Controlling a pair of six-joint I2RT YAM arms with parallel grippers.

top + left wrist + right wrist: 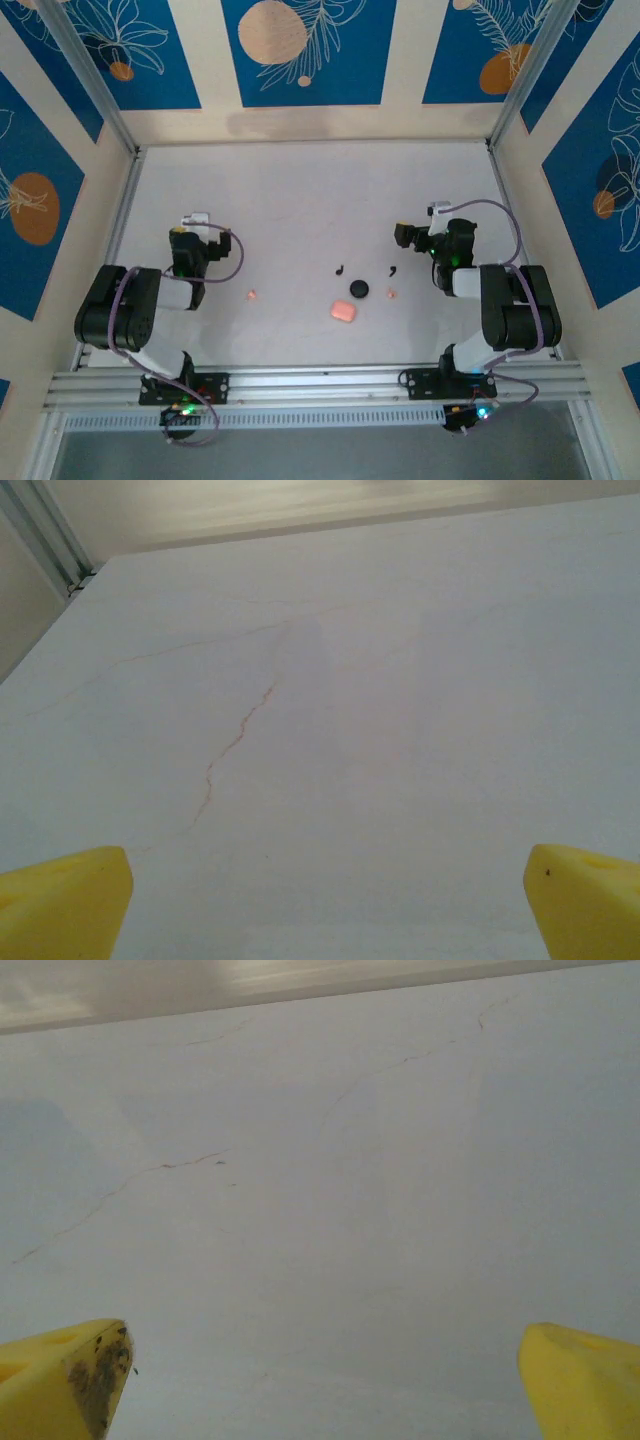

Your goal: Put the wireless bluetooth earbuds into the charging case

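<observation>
Two tiny black comma-shaped earbuds lie apart on the white table, one [339,270] left of the other [392,271]. Just below them sit a small black round piece [358,289] and a pink rounded block [343,311]; which of these is the charging case I cannot tell from this height. My left gripper [195,225] hovers far to their left, and my right gripper [425,228] is up and to their right. In the wrist views, the left gripper [325,905] and the right gripper [325,1385] both stand open, yellow fingertips [65,900] [65,1380] wide apart over bare table.
Two tiny pale pink specks lie on the table, one [252,295] at the left and one [391,293] by the right earbud. Patterned walls and metal frame posts [110,110] enclose the table on three sides. A rail [320,385] runs along the near edge.
</observation>
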